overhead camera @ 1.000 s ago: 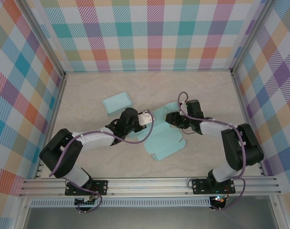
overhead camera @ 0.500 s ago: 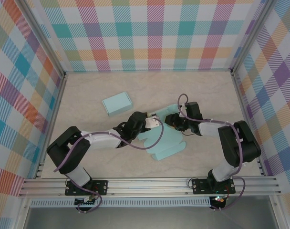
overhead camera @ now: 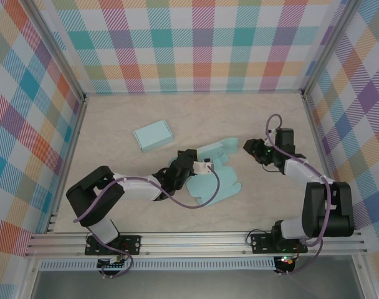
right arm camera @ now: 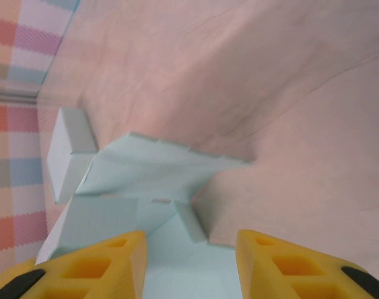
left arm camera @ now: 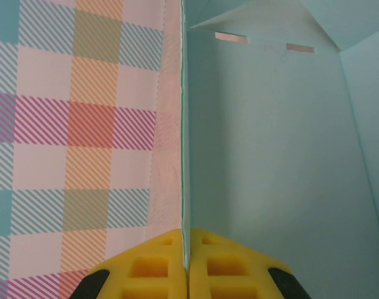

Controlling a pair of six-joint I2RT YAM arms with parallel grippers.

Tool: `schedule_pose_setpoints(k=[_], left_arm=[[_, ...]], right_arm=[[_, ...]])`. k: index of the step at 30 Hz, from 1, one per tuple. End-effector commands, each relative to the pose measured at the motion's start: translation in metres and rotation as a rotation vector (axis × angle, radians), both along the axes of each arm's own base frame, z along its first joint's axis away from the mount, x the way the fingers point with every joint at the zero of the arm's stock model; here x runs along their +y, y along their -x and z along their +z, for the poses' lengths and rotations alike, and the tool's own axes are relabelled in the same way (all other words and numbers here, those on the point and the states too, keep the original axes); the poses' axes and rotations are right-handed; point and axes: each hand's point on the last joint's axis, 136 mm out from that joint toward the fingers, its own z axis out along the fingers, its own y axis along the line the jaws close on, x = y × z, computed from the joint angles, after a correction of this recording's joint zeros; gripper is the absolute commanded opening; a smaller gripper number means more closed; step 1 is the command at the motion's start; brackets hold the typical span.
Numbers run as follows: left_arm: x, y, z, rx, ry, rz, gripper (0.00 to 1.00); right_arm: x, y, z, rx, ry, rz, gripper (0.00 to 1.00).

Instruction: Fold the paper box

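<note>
The paper box (overhead camera: 215, 185) is a light blue cut sheet lying mostly flat at the table's middle, with some flaps raised. My left gripper (overhead camera: 201, 169) is at its left part, shut on a thin upright edge of the sheet. In the left wrist view the yellow pads (left arm camera: 158, 265) pinch that edge, and a blue panel (left arm camera: 270, 156) with two slots stretches to the right. My right gripper (overhead camera: 247, 147) stands open to the right of the sheet, apart from it. In the right wrist view the sheet (right arm camera: 158, 174) lies ahead between the spread fingers (right arm camera: 102, 261).
A closed light blue box (overhead camera: 153, 135) sits at the back left of the sheet; it is also in the right wrist view (right arm camera: 68, 149). Plaid walls enclose the table on three sides, with a metal rail (overhead camera: 196, 240) at the near edge.
My right gripper has drawn back to the right, off the sheet, with its jaws a little wider. My left gripper has turned nearly in place, still pinching the edge.
</note>
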Motion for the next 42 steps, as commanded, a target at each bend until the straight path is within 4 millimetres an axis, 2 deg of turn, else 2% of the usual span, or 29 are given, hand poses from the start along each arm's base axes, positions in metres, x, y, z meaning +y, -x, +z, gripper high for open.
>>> schedule_pose_setpoints(k=[1, 5, 10, 14, 18, 24, 33, 37, 42], left_arm=[[-0.002, 0.004, -0.004, -0.050, -0.070, -0.016, 0.00], [-0.002, 0.006, -0.009, -0.057, -0.078, -0.021, 0.00], [-0.003, 0.005, -0.014, -0.096, -0.112, -0.022, 0.00], [-0.004, 0.003, -0.020, -0.105, -0.132, -0.019, 0.00], [-0.004, 0.001, -0.021, -0.111, -0.135, -0.011, 0.00], [-0.004, -0.002, -0.017, -0.118, -0.126, -0.004, 0.00], [0.005, -0.013, -0.014, -0.118, -0.124, 0.019, 0.00], [0.007, -0.017, -0.024, -0.110, -0.147, 0.025, 0.00], [0.008, -0.019, -0.029, -0.101, -0.145, 0.034, 0.00]], right_arm=[[-0.014, -0.016, 0.002, 0.016, 0.052, -0.003, 0.42], [-0.019, -0.047, -0.002, 0.000, 0.056, 0.014, 0.40], [-0.007, -0.077, -0.019, -0.002, 0.009, 0.100, 0.39], [0.013, -0.086, -0.033, 0.008, -0.044, 0.182, 0.36], [0.036, -0.082, -0.043, 0.016, -0.030, 0.264, 0.36], [0.056, -0.065, -0.034, -0.012, -0.069, 0.329, 0.38], [0.070, -0.037, -0.018, -0.083, -0.039, 0.389, 0.40], [0.080, -0.028, -0.023, -0.084, -0.025, 0.426, 0.41], [0.082, -0.010, -0.031, -0.078, -0.005, 0.409, 0.41]])
